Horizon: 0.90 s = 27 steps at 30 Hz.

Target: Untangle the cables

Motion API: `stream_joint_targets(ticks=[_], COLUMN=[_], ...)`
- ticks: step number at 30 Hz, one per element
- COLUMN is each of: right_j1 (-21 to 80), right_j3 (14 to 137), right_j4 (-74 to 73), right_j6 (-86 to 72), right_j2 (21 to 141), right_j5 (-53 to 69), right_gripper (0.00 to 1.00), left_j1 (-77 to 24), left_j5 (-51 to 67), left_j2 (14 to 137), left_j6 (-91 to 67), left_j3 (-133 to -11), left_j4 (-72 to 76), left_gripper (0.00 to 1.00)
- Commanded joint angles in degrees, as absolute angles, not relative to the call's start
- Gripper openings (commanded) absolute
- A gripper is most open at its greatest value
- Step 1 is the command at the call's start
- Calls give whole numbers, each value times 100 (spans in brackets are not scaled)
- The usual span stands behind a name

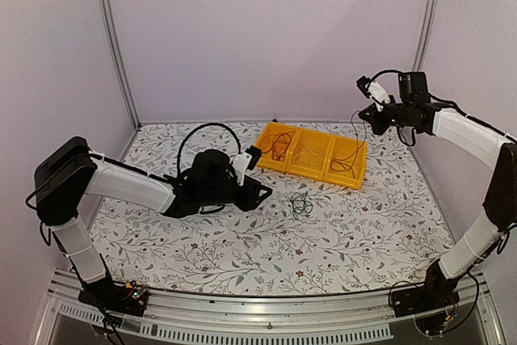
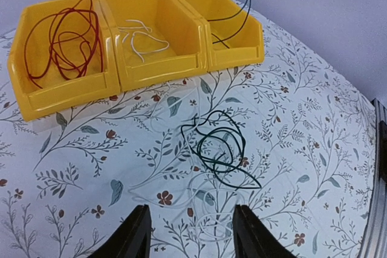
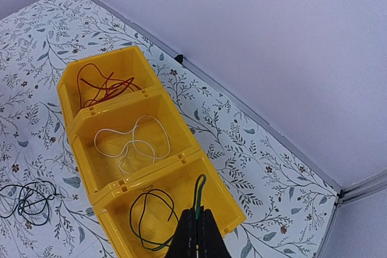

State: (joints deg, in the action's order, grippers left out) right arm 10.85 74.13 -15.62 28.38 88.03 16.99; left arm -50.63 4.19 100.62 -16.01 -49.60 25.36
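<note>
The left gripper (image 2: 192, 237), fingers spread, hovers low over the table (image 2: 314, 119), just short of the loose tangle of cables (image 2: 221, 152) (black and dark green strands). The right gripper (image 3: 195, 216), raised high on its bent arm, pinches a dark cable (image 3: 198, 191) trailing into the end yellow bin (image 3: 227, 200). A red cable (image 3: 103, 89) and a white cable (image 3: 136, 143) lie in the neighbouring bins.

The table (image 1: 347, 240) is covered by a white cloth (image 2: 314, 119) printed with grey-green leafy sprigs and small red-brown flowers. It is enclosed by a plain pale lilac back wall (image 1: 266, 38), left wall (image 1: 48, 54) and right wall (image 1: 477, 22). A metal left post (image 1: 113, 38) and right post (image 1: 428, 14) are set upright in the far corners. A ribbed aluminium rail (image 1: 266, 313) is fixed along the near edge. Everything is lit softly and evenly.
</note>
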Motion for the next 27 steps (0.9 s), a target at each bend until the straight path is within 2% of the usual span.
stream_joint_targets(ticks=[1,16,27], right_j1=[1077,1081,1153], right_j3=[7396,8580,8894], right_j4=[-1772,-2901,-3050], right_j6=[2912,2839,2929], right_j2=[9219,11336,11979], right_j5=[1801,2048,1656], right_gripper=[0,0,0], left_j1=[-5114,-5111,-5111], left_j5=[316,157,78], left_j2=[9938,9893,9891], left_j6=[-1540,-1552,-1607], left_j3=[-5022,-5056,-5102], left_j4=[2414,2159,2077], left_gripper=[49,49,49])
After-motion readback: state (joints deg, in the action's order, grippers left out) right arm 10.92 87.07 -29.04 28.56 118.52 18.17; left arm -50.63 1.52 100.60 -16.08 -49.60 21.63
